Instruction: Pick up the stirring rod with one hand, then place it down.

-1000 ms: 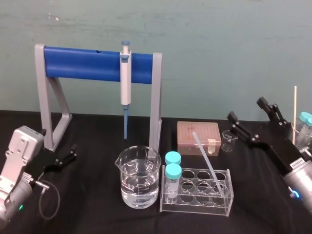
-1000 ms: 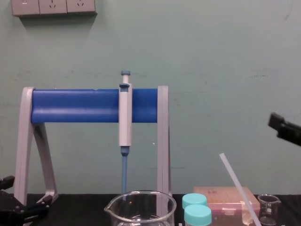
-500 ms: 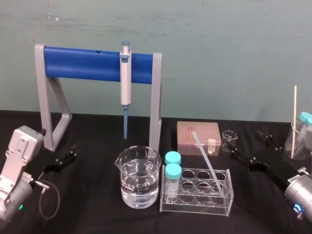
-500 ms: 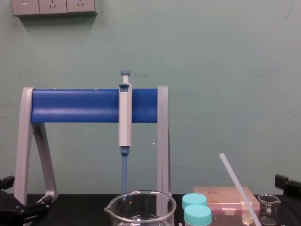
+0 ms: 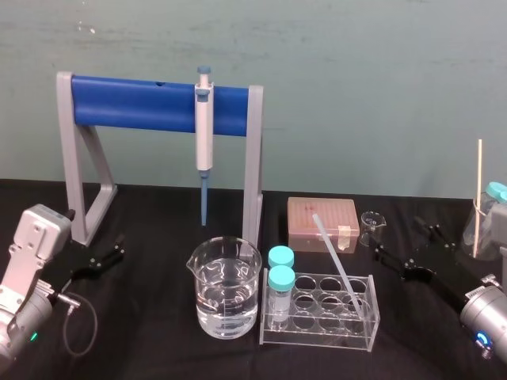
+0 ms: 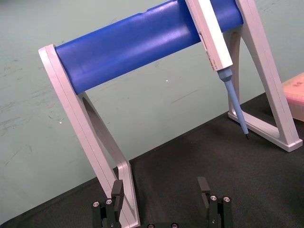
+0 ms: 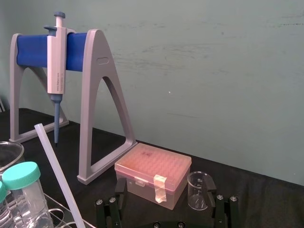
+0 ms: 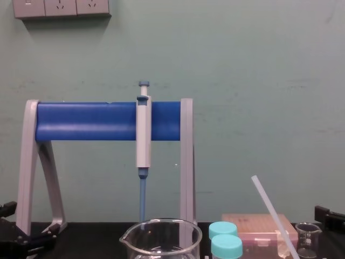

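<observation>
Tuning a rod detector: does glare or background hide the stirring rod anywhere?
Head view: stirring rod pale on black cloth, lower end merging with the clear rack. Chest view: plain against the green wall, foot cropped. Right wrist view: plain, no glare.

Lighting: even, diffuse, moderately bright, coming from overhead.

The green wall (image 5: 356,79) is lit evenly in the head and chest views. The black table cover (image 5: 158,229) soaks up light and reads flat dark. The blue bar (image 6: 142,45) of the pipette stand carries a soft lengthwise sheen on its upper side. There are small white glints on the rim and water line of the large beaker (image 5: 225,286) and on the edges of the clear tube rack (image 5: 321,315). The stirring rod (image 5: 337,257) reads pale against the dark cover. Shadows are faint and soft-edged.
</observation>
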Tool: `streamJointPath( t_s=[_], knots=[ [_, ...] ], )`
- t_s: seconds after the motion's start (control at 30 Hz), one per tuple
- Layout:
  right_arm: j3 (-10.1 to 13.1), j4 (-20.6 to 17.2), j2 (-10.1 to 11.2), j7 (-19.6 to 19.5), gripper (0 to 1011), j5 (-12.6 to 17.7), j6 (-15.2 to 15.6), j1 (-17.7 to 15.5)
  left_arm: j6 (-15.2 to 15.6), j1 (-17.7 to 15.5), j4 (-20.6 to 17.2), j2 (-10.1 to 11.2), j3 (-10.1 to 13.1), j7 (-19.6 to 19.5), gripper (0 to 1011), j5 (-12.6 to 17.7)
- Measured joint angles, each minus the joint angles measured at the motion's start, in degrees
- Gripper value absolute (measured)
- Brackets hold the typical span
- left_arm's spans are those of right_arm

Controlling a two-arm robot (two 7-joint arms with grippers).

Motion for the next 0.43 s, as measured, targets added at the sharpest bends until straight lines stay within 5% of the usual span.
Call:
streamJointPath(
  t_s=[0.43],
  knots=[
    [0.08,-0.08,0.0,-0.02,1003,0.0,-0.08,-0.06,0.0,0.0,0.0,0.0,0.0,0.0,1000,0.0]
  ],
)
